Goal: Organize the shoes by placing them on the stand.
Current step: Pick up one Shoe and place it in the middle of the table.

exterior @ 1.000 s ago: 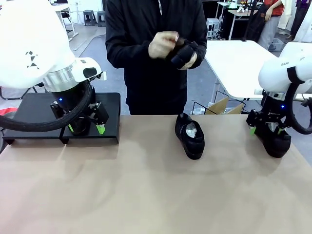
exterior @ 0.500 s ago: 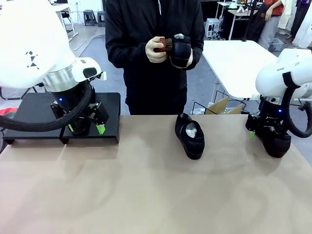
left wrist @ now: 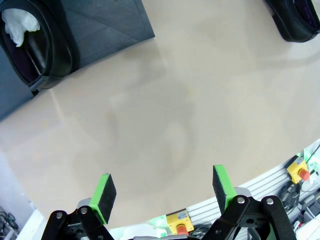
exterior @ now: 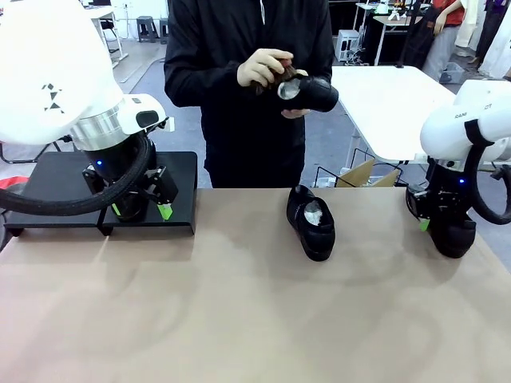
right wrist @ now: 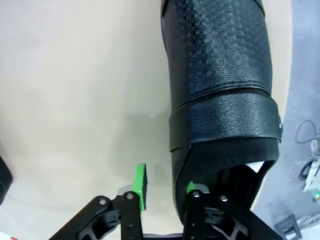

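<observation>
Front view: left fingers (exterior: 165,211) wide, holding nothing, over worktop in front of stand (exterior: 48,179) at far-left corner. Right fingers (exterior: 424,224) at right-edge shoe (exterior: 457,238). Centre shoe (exterior: 313,223) near far edge. Person (exterior: 239,120) holds third shoe (exterior: 311,92). White table (exterior: 391,104) behind.
Left wrist view: fingers wide over tan worktop; fourth shoe (left wrist: 35,45) on stand.
Right wrist view: fingers narrowed, straddling right-edge shoe's side wall, outer pad (right wrist: 140,192) not touching.

near half of table (exterior: 239,319) free | mid shoe (exterior: 311,221) blocks far ctr | stand (exterior: 180,191) far left
</observation>
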`<state>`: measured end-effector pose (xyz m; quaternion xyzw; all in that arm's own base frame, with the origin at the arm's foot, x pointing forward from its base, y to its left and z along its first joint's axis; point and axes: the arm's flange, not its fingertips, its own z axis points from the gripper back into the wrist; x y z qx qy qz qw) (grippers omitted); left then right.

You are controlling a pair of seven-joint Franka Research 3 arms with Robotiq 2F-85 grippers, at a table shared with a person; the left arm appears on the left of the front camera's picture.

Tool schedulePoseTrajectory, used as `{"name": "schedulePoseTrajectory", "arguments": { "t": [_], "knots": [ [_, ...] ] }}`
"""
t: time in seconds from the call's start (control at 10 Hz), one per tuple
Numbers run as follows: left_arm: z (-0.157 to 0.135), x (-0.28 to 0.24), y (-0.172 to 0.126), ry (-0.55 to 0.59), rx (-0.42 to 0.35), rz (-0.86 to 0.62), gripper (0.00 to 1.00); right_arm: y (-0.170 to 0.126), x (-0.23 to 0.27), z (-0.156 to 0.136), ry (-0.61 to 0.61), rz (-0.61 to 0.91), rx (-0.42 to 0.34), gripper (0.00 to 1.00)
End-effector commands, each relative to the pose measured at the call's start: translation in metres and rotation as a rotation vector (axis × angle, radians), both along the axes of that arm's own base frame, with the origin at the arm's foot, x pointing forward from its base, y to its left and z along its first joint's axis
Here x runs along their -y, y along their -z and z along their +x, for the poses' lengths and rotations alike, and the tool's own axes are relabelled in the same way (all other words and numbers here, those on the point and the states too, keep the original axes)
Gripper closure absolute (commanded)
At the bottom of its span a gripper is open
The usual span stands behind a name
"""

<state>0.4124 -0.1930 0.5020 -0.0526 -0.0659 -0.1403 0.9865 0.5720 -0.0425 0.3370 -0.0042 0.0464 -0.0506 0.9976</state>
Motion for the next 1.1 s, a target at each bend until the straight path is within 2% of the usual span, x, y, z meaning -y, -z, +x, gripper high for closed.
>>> {"name": "schedulePoseTrajectory", "arguments": {
  "t": [0.0,0.5,0.6,0.7,0.9,1.0],
  "knots": [
    [0.001,-0.002,-0.002,0.01,-0.002,-0.019,0.0,0.004,0.007,0.0,-0.008,-0.014,0.018,1.0],
    [0.001,-0.002,-0.002,0.01,-0.002,-0.019,0.0,-0.001,0.012,-0.003,0.014,-0.019,0.036,1.0],
    [0.001,-0.002,-0.002,0.01,-0.002,-0.019,0.0,-0.007,0.011,-0.007,0.06,-0.006,0.026,1.0],
    [0.001,-0.002,-0.002,0.01,-0.002,-0.019,0.0,-0.024,0.004,-0.02,0.127,0.003,0.047,1.0],
    [0.001,-0.002,-0.002,0.01,-0.002,-0.019,0.0,-0.081,-0.025,-0.076,0.242,0.076,0.177,1.0],
    [0.001,-0.002,-0.002,0.01,-0.002,-0.019,0.0,-0.1,-0.04,-0.104,0.265,0.102,0.184,1.0]
  ]
}}
